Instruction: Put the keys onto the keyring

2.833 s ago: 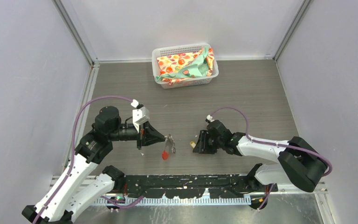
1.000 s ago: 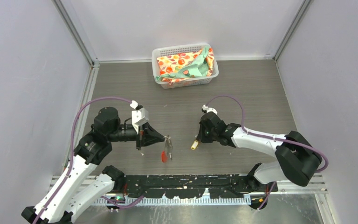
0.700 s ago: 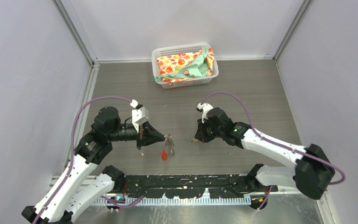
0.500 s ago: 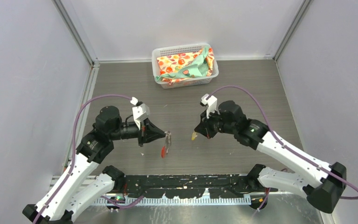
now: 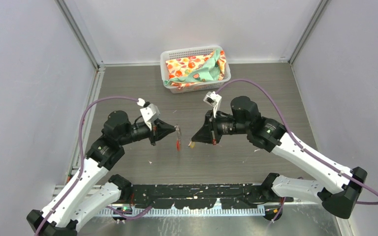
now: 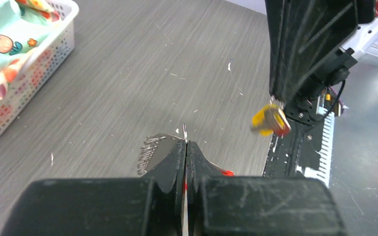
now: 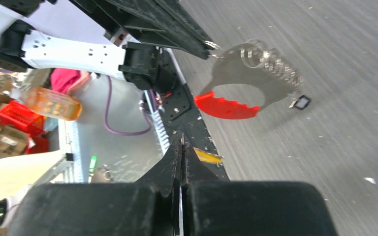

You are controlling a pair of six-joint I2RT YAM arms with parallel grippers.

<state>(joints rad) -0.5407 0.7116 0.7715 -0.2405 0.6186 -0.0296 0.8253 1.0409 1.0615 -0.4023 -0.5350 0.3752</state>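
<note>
My left gripper [image 5: 173, 131] is shut on the keyring [image 5: 178, 136], a curved silver piece with small loops and a red tag [image 5: 178, 144], and holds it above the table. In the left wrist view the gripper [image 6: 185, 143] pinches the keyring's edge [image 6: 152, 147]. My right gripper [image 5: 194, 141] is shut on the brass-yellow key [image 5: 191, 145], just right of the keyring and apart from it. The right wrist view shows my right gripper [image 7: 181, 145], the key [image 7: 207, 156], the keyring [image 7: 241, 73] and a small black-headed piece [image 7: 302, 102] dangling by its loops; I cannot tell whether that is the black key.
A white basket [image 5: 163, 55] holding flowery cloth stands at the back middle of the table; it also shows in the left wrist view [image 6: 34, 69]. The black rail with the arm bases [image 5: 197, 191] runs along the near edge.
My right gripper lifted the yellow key off the table and swung left toward the keyring. My left gripper moved the keyring slightly back.
</note>
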